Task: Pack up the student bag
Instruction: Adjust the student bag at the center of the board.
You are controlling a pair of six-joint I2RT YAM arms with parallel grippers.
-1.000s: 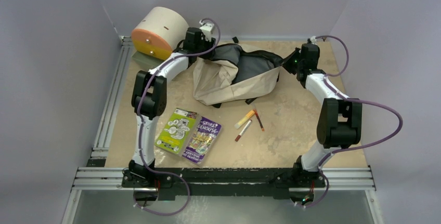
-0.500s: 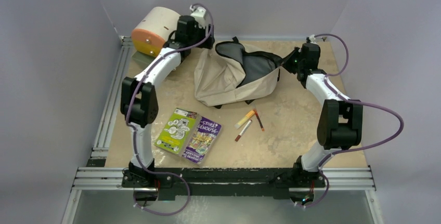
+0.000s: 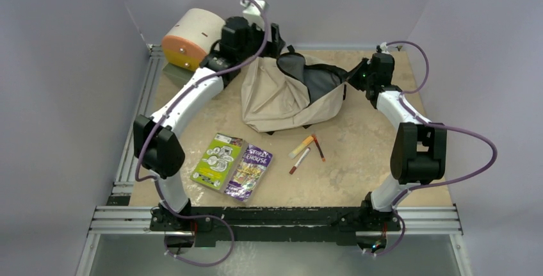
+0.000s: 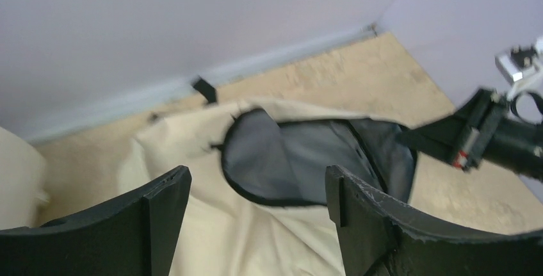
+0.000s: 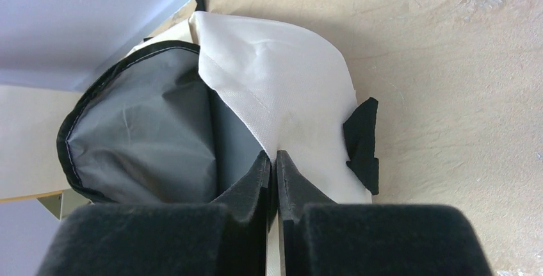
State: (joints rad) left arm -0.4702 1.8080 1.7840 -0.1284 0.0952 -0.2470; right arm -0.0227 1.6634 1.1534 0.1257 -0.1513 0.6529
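Pale walls (image 3: 70, 64), wooden tabletop (image 3: 358, 164); left jaws gape above student bag (image 3: 275, 100), right jaws pinch its rim.

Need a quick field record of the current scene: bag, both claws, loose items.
bag: large beige fabric backpack with dark grey lining, mouth open
left claw: open, empty, by the bag's far edge
right claw: shut on the bag's rim
books: green paperback, purple paperback, side by side on wooden table
pens: three marker pens, outside bag

One student bag (image 3: 282, 100), two books (image 3: 218, 159), seemingly three pens (image 3: 301, 146), one drawer unit (image 3: 192, 36).
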